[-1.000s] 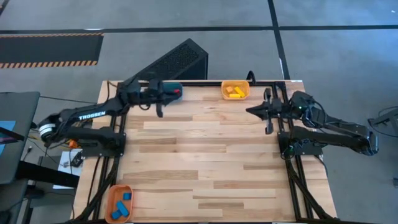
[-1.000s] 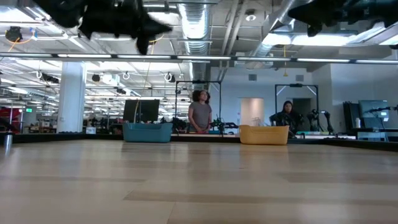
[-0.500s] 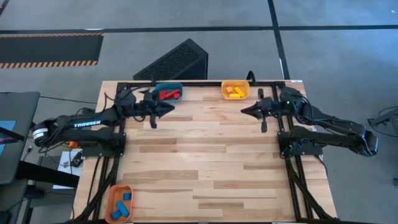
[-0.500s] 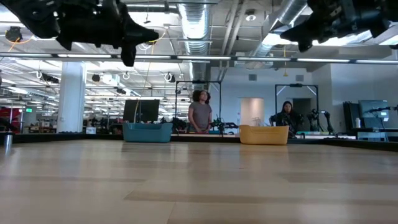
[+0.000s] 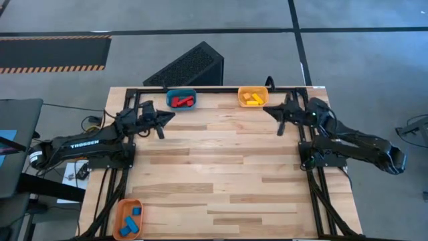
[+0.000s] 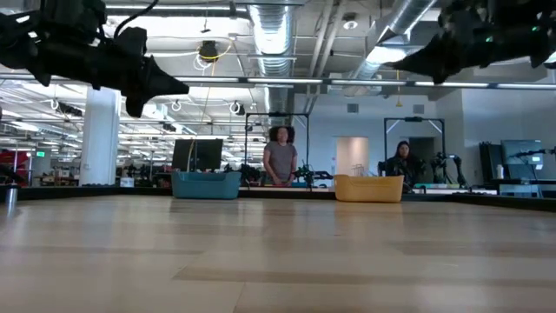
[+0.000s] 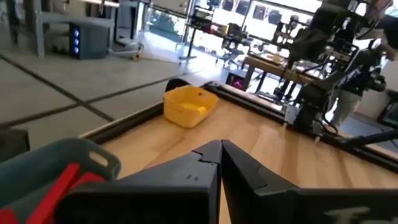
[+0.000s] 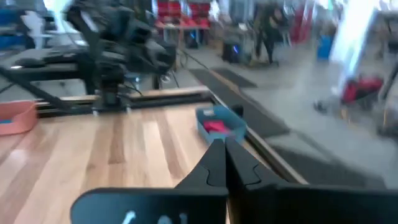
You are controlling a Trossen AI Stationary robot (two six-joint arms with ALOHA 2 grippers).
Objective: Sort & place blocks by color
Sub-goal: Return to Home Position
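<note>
Worktop (image 5: pixel 221 167) carries red blocks (image 5: pixel 178 102) and yellow blocks (image 5: pixel 252 99) binned at its far edge, blue blocks (image 5: pixel 132 221) at the near-left corner; sorting looks done, so left end effector (image 5: pixel 168 116) and right end effector (image 5: pixel 267 110), both closed and empty, need only parking at home.

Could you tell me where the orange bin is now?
In the high view, the orange bin sits at the lower left corner of the table, on the left arm's side, holding blue blocks.

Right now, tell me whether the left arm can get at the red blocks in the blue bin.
Probably yes. The left gripper hangs shut just beside the blue bin, nothing stands between them, and the red blocks lie uncovered in it. It would have to open first.
</note>
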